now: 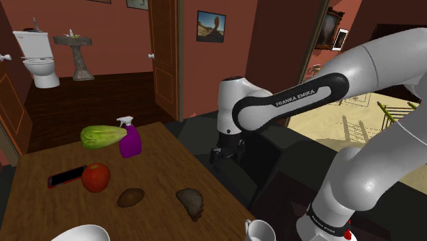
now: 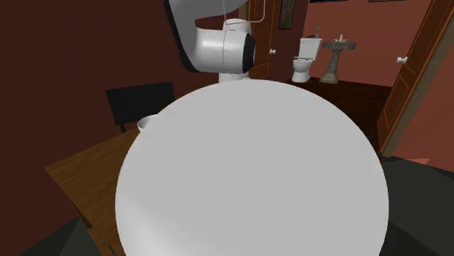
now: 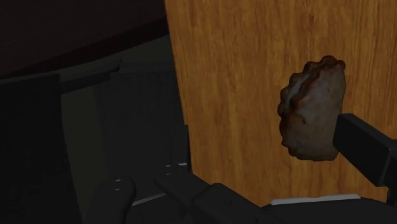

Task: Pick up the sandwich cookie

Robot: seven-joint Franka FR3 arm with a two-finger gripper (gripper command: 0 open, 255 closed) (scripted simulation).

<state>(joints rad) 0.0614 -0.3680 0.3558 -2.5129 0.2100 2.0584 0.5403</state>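
The sandwich cookie (image 1: 191,203) is a lumpy dark brown piece with paler patches, lying flat near the wooden table's (image 1: 157,171) edge on the shoulder view's right. My black gripper (image 1: 226,155) hangs beyond that edge, above a dark chair, behind and to the right of the cookie. Its fingers stand apart, open, with nothing between them. In the wrist view the cookie (image 3: 310,108) lies on the wood just ahead of one black finger (image 3: 367,149), which does not touch it.
On the table lie a smooth brown oval thing (image 1: 130,198), a red apple (image 1: 96,176), a red-cased phone (image 1: 66,176), a purple spray bottle (image 1: 130,140) and a green leafy vegetable (image 1: 102,136). A white bowl (image 1: 79,233) and white cup (image 1: 258,231) sit at the near edge.
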